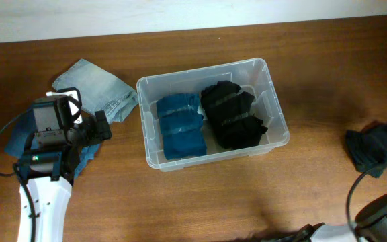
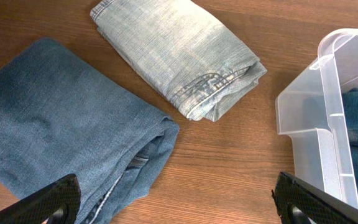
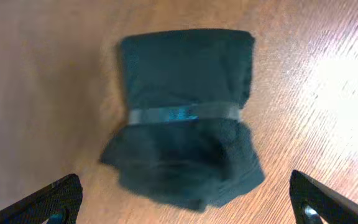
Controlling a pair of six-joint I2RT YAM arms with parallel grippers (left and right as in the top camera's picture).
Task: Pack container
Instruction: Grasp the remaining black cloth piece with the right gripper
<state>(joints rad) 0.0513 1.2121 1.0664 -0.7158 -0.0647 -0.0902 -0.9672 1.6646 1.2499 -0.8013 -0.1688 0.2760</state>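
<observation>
I have the container (image 1: 203,70) near the middle of the table (image 1: 314,195). It holds two folded pieces side by side, a blue one (image 1: 179,124) in its left half and a black one (image 1: 234,114) in its right half, and the two touch each other. Just left of the container lies a folded pair of pale jeans (image 2: 179,53), close to its corner with a thin strip of table between. Further left of the container sits a darker denim piece (image 2: 61,149). My left gripper (image 2: 179,205) hovers over the edge of that piece with its jaws spread wide and nothing between them. Well to the right of the container, a dark teal folded cloth (image 3: 188,112) with a shiny band across it lies alone on the table. My right gripper (image 3: 188,205) hangs above it, jaws wide apart and holding nothing.
</observation>
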